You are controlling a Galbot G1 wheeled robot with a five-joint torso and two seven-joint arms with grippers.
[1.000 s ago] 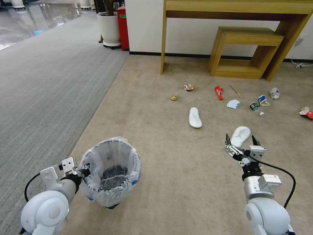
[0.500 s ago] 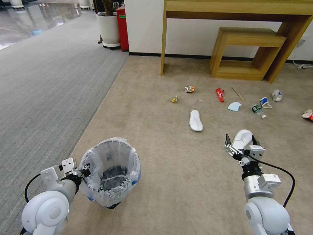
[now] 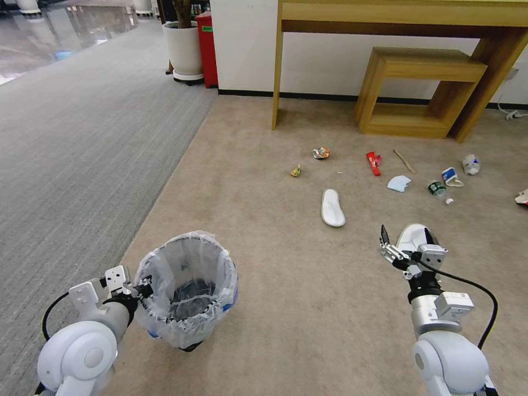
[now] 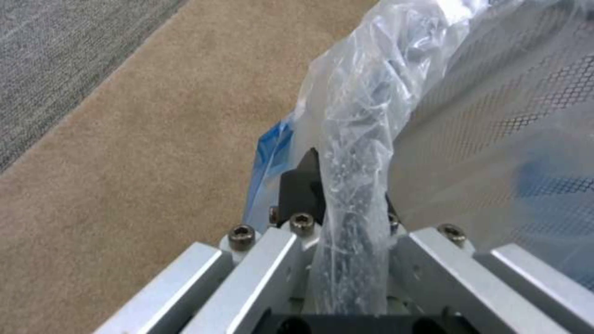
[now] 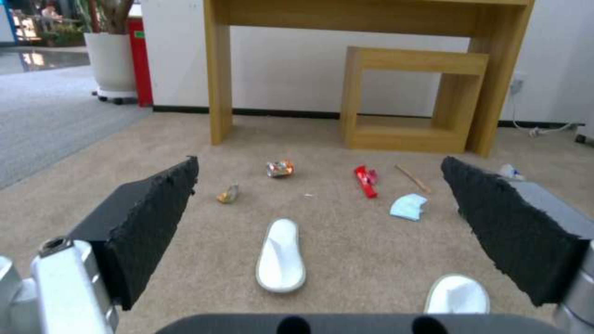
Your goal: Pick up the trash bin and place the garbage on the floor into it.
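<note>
Camera view shifted forward, left hand (image 3: 144,287) clenched on trash bin (image 3: 187,291) rim, right hand (image 3: 406,238) released, no legible writing.

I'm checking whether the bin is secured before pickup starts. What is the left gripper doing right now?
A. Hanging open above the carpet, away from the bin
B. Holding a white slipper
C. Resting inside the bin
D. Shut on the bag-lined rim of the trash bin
D: the left gripper has its fingers closed over the bag-lined rim of the trash bin, as the left wrist view shows.
</note>
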